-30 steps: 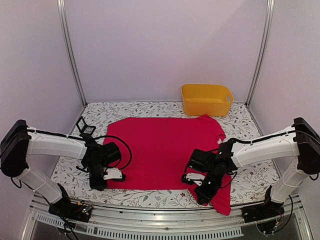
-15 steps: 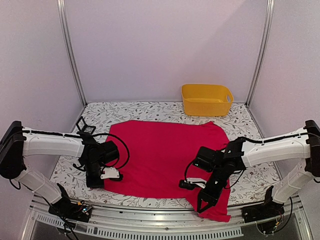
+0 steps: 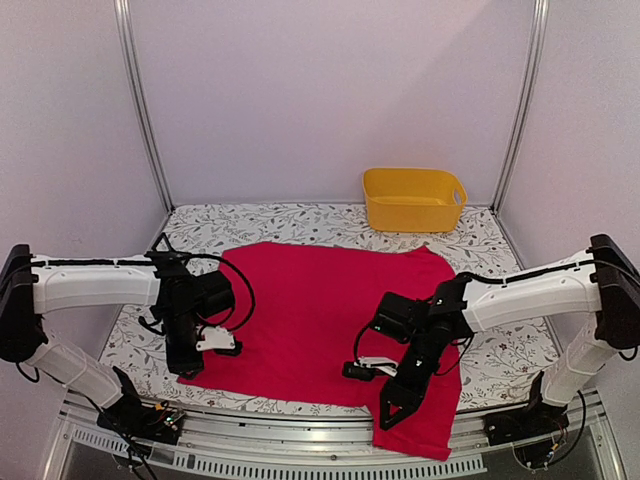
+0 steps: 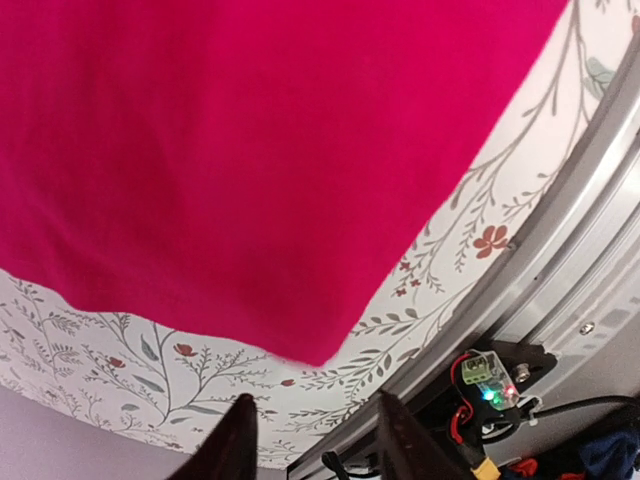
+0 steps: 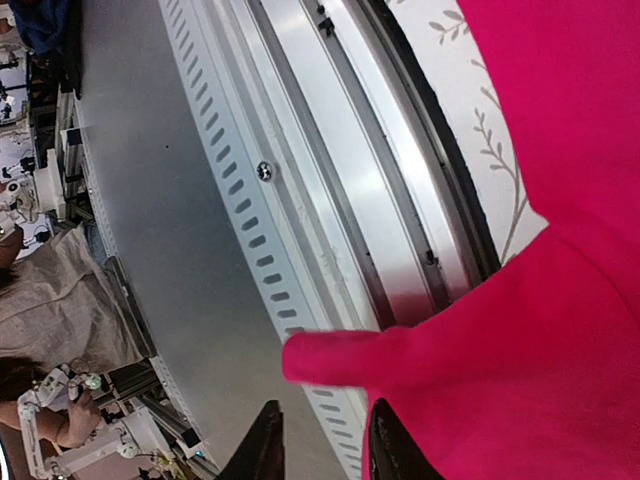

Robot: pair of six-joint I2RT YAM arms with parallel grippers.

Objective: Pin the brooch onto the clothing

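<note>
Shirt (image 3: 310, 300) pulled nearer — left end effector (image 4: 315, 405) and right end effector (image 5: 325, 410) unclamped.

T-shirt (image 3: 320, 300), plain bright red-pink; tablecloth (image 3: 250, 222), white printed with grey leafy sprigs and small red flowers; basket (image 3: 412, 198), solid yellow; walls (image 3: 330, 90), pale lilac; arms (image 3: 95, 283), white with black joints; table rail (image 3: 300, 440), silver-grey metal.

Beyond the shirt (image 3: 320, 310), a bin (image 3: 413, 216) (yellow) stands clear.
</note>
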